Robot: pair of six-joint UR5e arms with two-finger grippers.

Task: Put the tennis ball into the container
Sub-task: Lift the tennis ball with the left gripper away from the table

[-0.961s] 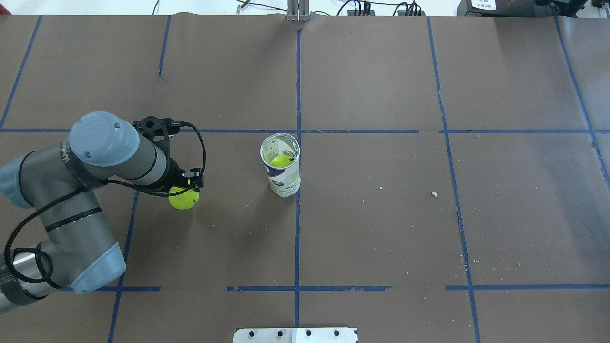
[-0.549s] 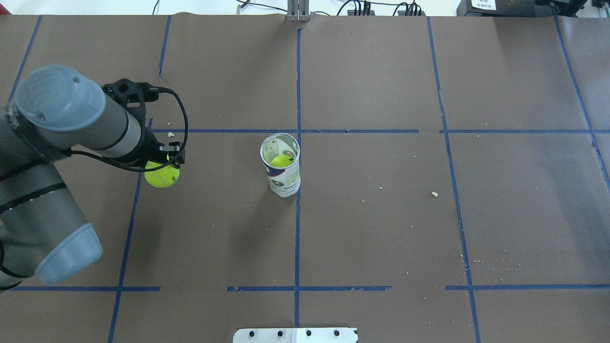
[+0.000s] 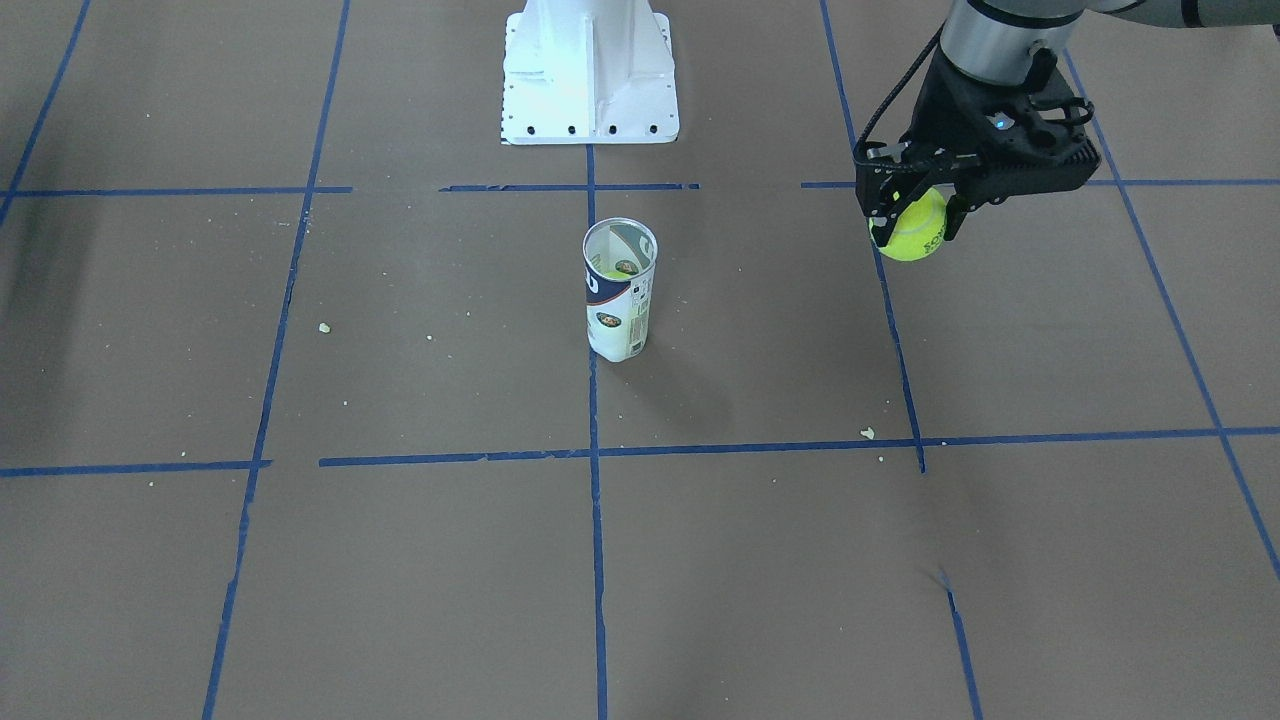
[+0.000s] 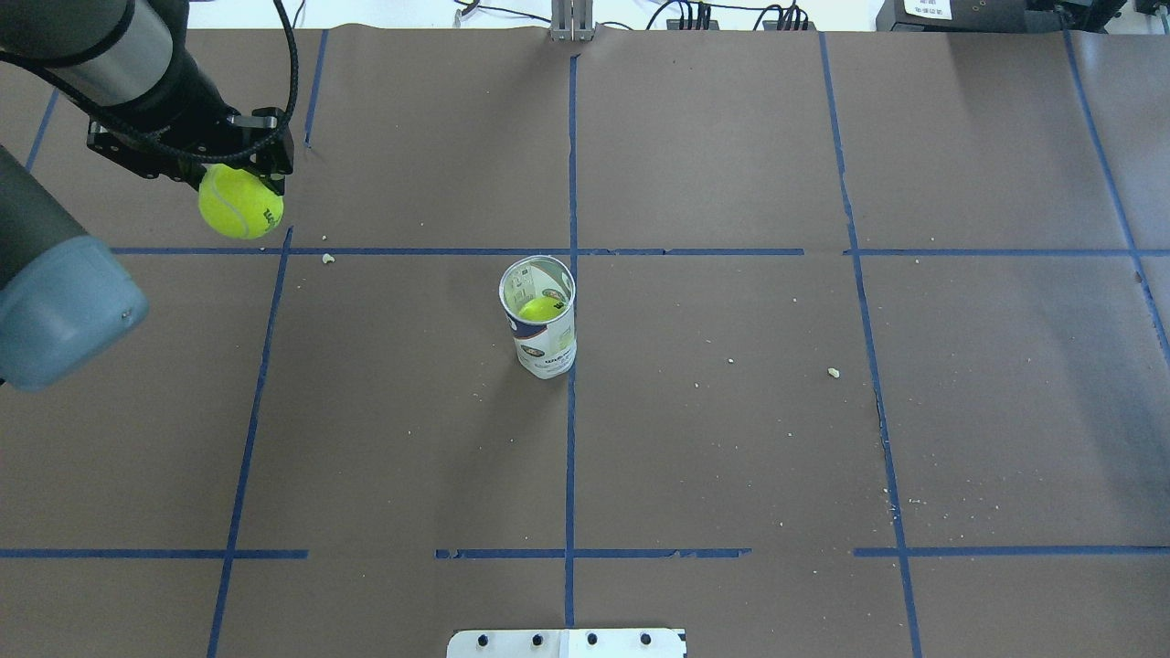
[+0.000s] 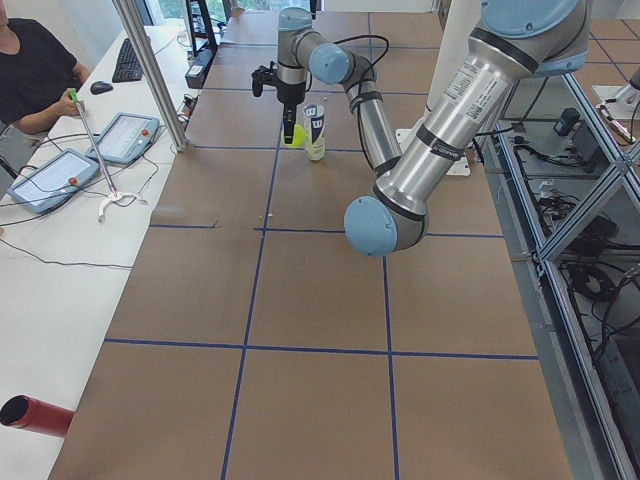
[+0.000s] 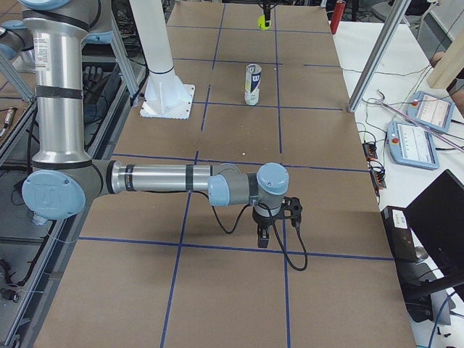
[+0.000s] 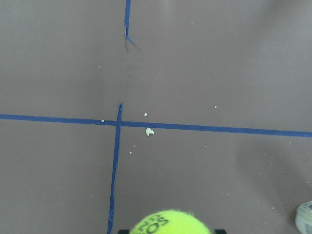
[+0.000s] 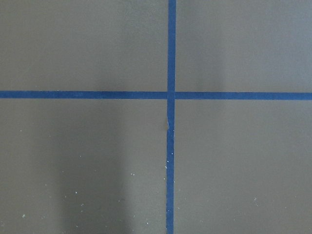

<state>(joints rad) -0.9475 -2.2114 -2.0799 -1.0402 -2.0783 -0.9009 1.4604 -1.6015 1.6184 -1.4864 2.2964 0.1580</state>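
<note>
Ball (image 4: pixel 239 203): upper left of the overhead view, clamped in the left gripper (image 4: pixel 236 187). The jaws stand about a ball's width apart, one finger on each side, and the lower half of the ball hangs free below them. In the front-facing view the ball (image 3: pixel 910 235) sits at upper right under the same gripper (image 3: pixel 915 215), and we judge it clear of the table (image 3: pixel 400 560).

Key relation: the tube (image 4: pixel 539 315) lies to the lower right of the ball in the overhead view, well apart, near frame centre on the vertical tape line. In the front-facing view the tube (image 3: pixel 618 290) is to the left of the ball and a little lower in frame. The left wrist view catches only an edge of the tube (image 7: pixel 304 219), at its lower right corner.

Tube axis: upright, mouth open and facing up. A second ball (image 4: pixel 539 308) shows low inside it, with room above it as far as we can judge. So the move calls for a sideways carry until the ball is over the mouth, then a straight drop. Ball and tube look close in width, so centring matters. The ball hangs well above rim level.

Arms: the left one has the ball and is the nearer. The right gripper (image 6: pixel 264 233) hangs low over the table, far from the tube, and we cannot tell how its jaws stand.
</note>
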